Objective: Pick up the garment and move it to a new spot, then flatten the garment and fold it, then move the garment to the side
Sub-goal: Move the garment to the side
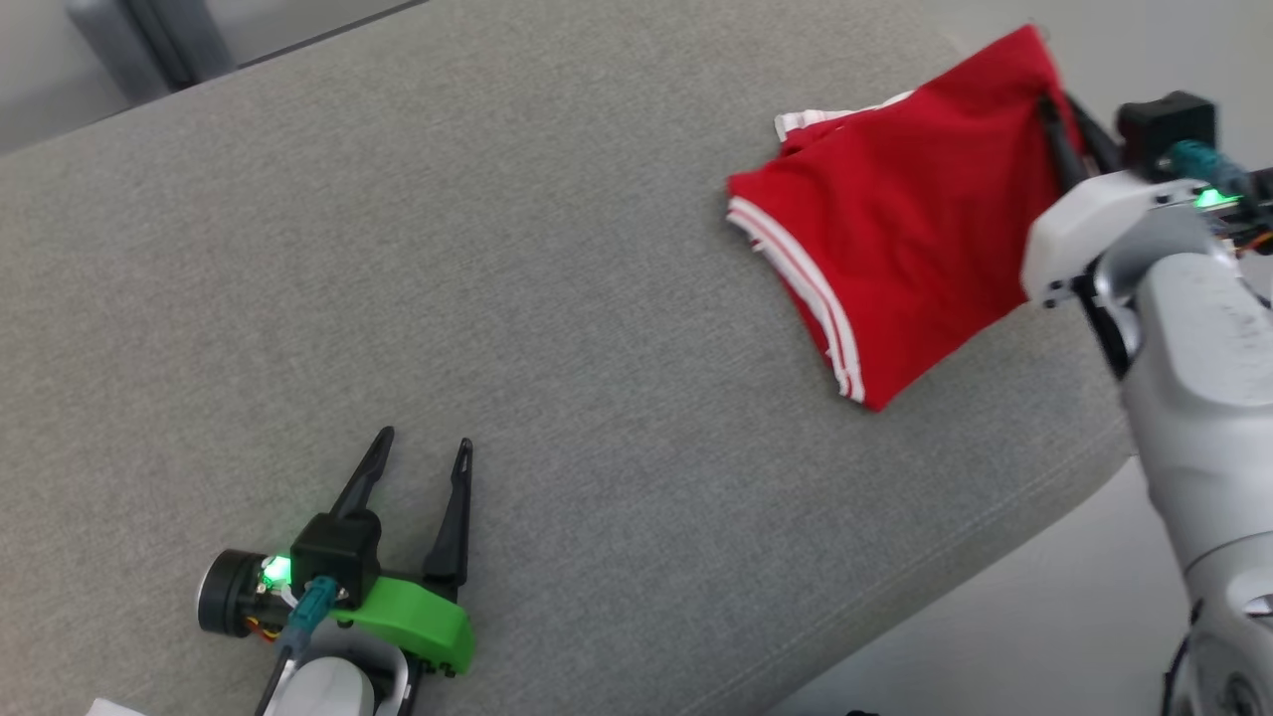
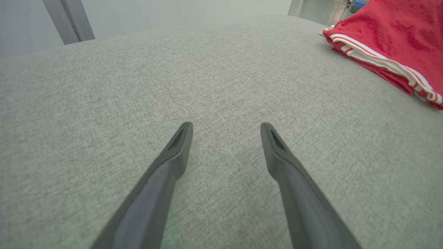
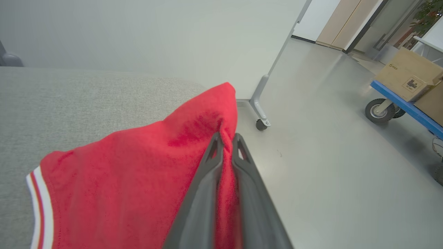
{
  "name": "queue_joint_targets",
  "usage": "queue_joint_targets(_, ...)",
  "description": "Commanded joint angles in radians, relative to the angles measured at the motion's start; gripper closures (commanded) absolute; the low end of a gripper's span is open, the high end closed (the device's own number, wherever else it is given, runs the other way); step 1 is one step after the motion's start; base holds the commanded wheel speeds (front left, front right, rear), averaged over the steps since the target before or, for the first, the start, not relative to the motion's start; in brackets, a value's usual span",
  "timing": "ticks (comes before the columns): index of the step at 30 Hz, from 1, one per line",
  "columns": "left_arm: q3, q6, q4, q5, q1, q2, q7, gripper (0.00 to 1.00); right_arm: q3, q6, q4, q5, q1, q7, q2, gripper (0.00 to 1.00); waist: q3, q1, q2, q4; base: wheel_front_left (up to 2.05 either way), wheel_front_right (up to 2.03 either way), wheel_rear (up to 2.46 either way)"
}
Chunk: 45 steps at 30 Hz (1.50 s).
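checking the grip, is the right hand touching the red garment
Touching. The right wrist view shows the right hand pinched shut on a fold of the red garment.

A workplace such as an office or test lab is suggested, not a home: a smooth, pale grey polished floor (image 3: 328,166) is seen, with a white partition panel on a grey metal castor leg (image 3: 258,102). A blue flat-bed trolley (image 3: 405,107) is loaded with brown cardboard boxes (image 3: 408,74), and pale wooden door panels (image 3: 341,24) are seen behind.
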Motion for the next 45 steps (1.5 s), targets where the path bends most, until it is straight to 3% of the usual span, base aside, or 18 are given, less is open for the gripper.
queue_joint_targets(1,-0.005,-0.004,-0.003,-0.004,-0.022,0.013,0.0,0.0,-0.052,-0.002,0.017,-0.052,-0.019,0.009,-0.03,1.0,0.042,-0.0001,-0.0001,0.055,0.0,0.0,0.0)
queue_joint_targets(2,-0.006,-0.004,-0.005,-0.005,-0.024,0.015,0.0,0.0,-0.076,-0.002,0.024,-0.096,-0.022,0.013,-0.045,1.0,0.044,-0.0001,-0.0001,0.061,0.0,0.0,0.0)
queue_joint_targets(3,-0.002,-0.004,-0.007,-0.008,-0.026,0.017,0.0,0.0,-0.125,-0.002,0.025,-0.139,-0.024,0.019,-0.061,0.73,0.046,-0.0001,-0.0001,0.066,0.0,0.0,0.0)
queue_joint_targets(5,0.013,-0.004,-0.011,-0.016,-0.022,0.019,0.0,0.0,-0.218,-0.002,0.004,-0.208,-0.01,0.017,-0.059,0.0,0.045,-0.0001,-0.0001,0.07,0.0,0.0,0.0)
queue_joint_targets(10,0.029,-0.005,-0.011,-0.02,-0.006,0.014,0.0,0.0,-0.38,-0.002,-0.048,-0.311,0.022,-0.019,0.005,0.0,0.029,-0.0001,-0.0001,0.073,0.0,0.0,0.0)
queue_joint_targets(14,0.039,-0.005,-0.008,-0.017,0.005,0.004,0.0,0.0,-0.393,-0.002,-0.086,-0.31,0.043,-0.045,0.065,0.0,-0.002,-0.0001,-0.0001,0.083,0.0,0.0,0.0)
queue_joint_targets(20,0.082,-0.003,-0.004,-0.008,0.023,-0.012,0.0,0.0,-0.214,-0.002,-0.243,-0.142,0.128,-0.045,0.104,0.0,-0.049,-0.0001,-0.0001,0.131,0.0,0.0,0.0)
queue_joint_targets(23,0.12,0.004,0.003,-0.012,0.022,-0.028,0.0,0.0,-0.066,-0.002,-0.315,0.035,0.219,-0.046,0.105,0.0,-0.078,-0.0001,-0.0001,0.203,0.0,0.0,0.0)
queue_joint_targets(27,0.156,0.015,0.009,-0.012,0.015,-0.034,0.0,0.0,0.005,-0.002,-0.357,0.13,0.307,-0.046,0.105,0.0,-0.098,-0.0001,-0.0001,0.279,0.0,0.0,0.0)
queue_joint_targets(35,0.228,0.034,0.013,-0.018,0.039,-0.04,0.0,0.0,0.044,-0.002,-0.388,0.206,0.459,-0.046,0.104,0.0,-0.129,-0.0001,-0.0001,0.401,0.0,0.0,0.0)
queue_joint_targets(45,0.27,0.04,0.013,-0.044,0.094,-0.041,0.0,0.0,0.043,-0.002,-0.437,0.246,0.579,-0.046,0.104,0.0,-0.172,-0.0001,-0.0001,0.456,0.0,0.0,0.0)
